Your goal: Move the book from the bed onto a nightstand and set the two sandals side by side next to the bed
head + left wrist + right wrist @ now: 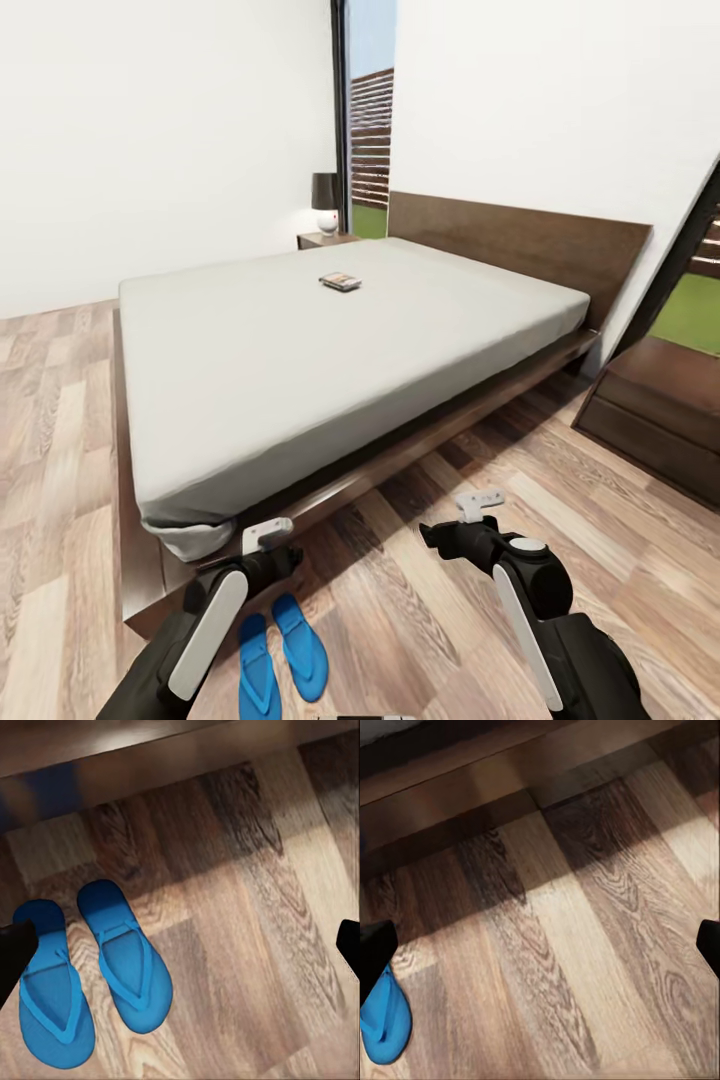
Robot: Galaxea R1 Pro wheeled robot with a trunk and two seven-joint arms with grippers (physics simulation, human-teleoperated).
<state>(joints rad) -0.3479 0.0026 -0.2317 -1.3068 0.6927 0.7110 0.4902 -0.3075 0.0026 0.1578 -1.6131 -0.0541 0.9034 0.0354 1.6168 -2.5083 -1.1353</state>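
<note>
The left claw (268,535) hangs low at the lower left of the head view, spread wide and holding nothing; in its wrist view the dark fingertips (16,954) sit at opposite edges of the frame. The right claw (478,504) hovers at lower centre-right, likewise released and bare. Just below the left claw the two sandals (280,655) lie side by side on the plank floor (420,620), close to the bed's (300,380) near corner, heels toward the frame. One sandal's tip (382,1027) peeks in at the lower left of the right wrist view. Further out, the book (340,281) rests flat on the mattress, upper centre. Beyond it, by the window, stands the nightstand (322,240) with its lamp (326,202).
</note>
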